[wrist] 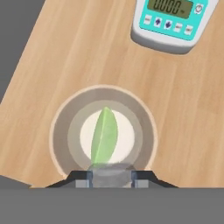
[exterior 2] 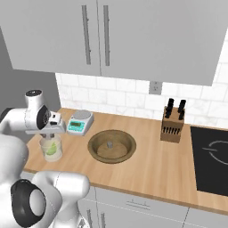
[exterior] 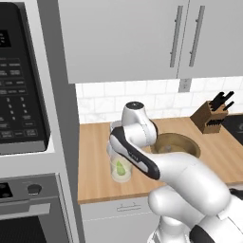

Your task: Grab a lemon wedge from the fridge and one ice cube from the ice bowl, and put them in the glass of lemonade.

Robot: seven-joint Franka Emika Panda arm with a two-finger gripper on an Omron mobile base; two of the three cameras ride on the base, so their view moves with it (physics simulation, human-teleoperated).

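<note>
Looking straight down from my hand, the lemon wedge (wrist: 104, 135) lies inside the glass of lemonade (wrist: 61, 127) — a pale green pointed sliver at lower centre, with my gripper (wrist: 110, 178) narrowed on a greyish translucent lump, seemingly an ice cube. The white scale (wrist: 168, 22) sits upper right. From the right base camera, the wooden ice bowl (exterior 2: 111, 146) — round, shallow — sits mid-frame beside the glass; my forearm bends low over the butcher-block counter (exterior 2: 151, 169).
</note>
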